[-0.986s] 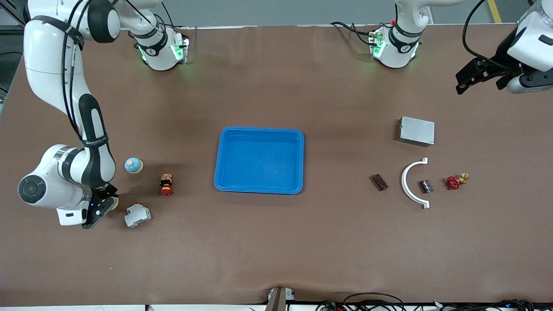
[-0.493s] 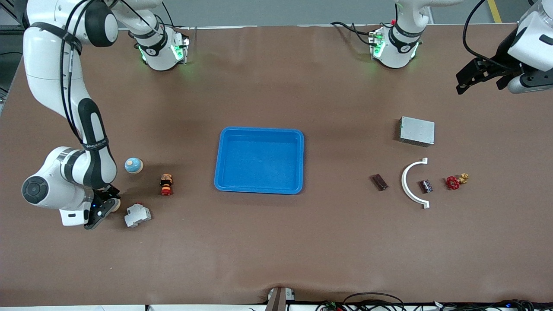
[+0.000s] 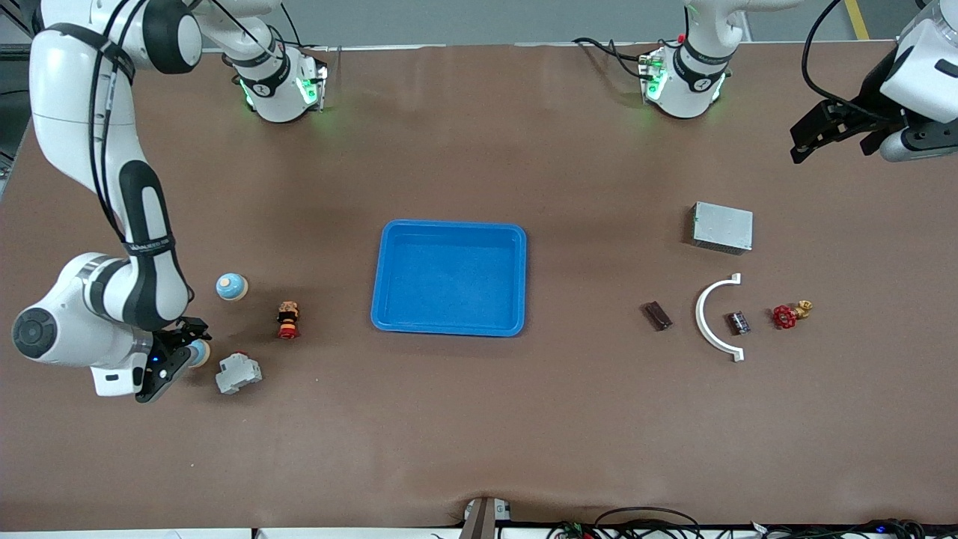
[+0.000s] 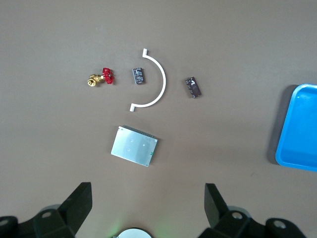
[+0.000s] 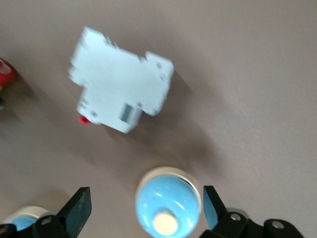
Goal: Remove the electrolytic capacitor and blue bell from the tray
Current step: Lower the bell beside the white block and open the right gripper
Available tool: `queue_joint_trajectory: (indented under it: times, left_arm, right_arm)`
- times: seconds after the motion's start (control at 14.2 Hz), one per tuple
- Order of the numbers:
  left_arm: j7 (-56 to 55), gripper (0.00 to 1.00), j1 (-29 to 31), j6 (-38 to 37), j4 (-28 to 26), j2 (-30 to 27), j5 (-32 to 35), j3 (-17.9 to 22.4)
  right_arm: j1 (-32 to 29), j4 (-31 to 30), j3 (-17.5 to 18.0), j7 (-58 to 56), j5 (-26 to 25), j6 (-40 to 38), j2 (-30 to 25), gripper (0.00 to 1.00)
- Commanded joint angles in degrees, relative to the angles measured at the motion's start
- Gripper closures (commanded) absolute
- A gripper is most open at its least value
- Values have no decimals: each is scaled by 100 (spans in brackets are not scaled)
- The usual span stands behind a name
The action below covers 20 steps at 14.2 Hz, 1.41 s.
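Observation:
A blue dome bell (image 3: 200,352) with a cream button stands on the table near the right arm's end. My right gripper (image 3: 185,355) is low over it, open. In the right wrist view the bell (image 5: 168,201) sits between the fingers (image 5: 79,208), close to one of them. A second blue bell (image 3: 231,287) stands farther from the front camera. The small dark capacitor (image 3: 739,323) lies inside a white arc near the left arm's end and shows from the left wrist as the capacitor (image 4: 139,77). My left gripper (image 3: 831,142) waits open, high over the table; its open jaws (image 4: 148,198) hold nothing.
A blue tray (image 3: 449,224) sits mid-table. A grey breaker (image 3: 239,373) and a red-black button (image 3: 287,320) lie beside the bells. Near the capacitor are the white arc (image 3: 703,307), a dark brown block (image 3: 658,315), a red valve (image 3: 786,316) and a metal box (image 3: 722,227).
My right gripper has opened wider and the right arm has shifted toward its end of the table. The bell now shows blue between the fingers. The left arm has not moved.

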Motion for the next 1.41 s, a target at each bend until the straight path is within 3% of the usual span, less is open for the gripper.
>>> queue_joint_trajectory:
  times: [0.0,0.42,0.63,0.85,1.13,1.34]
  left_arm:
    - [98,0,18,-83,16,-89,-121,14]
    - [80,0,26,-233,16,-168,-121,14]
    - [89,0,18,-233,24,-168,-121,-4]
    - [80,0,-26,-241,104,-168,-121,-39]
    - [80,0,-35,-241,104,-168,-121,-39]
    - [80,0,-44,-268,112,-159,-121,-48]
  right_arm:
    - [108,-84,44,303,271,-330,-258,0]
    - [855,-1312,18,3370,209,-200,-1373,0]
    - [1049,-2523,0,4380,130,589,-2321,0]
    - [1119,-3088,17,6023,-273,627,-3104,0]
    - [1120,-3406,44,6415,-924,163,-4247,0]
    - [1120,-3485,53,6415,-933,-120,-4986,0]
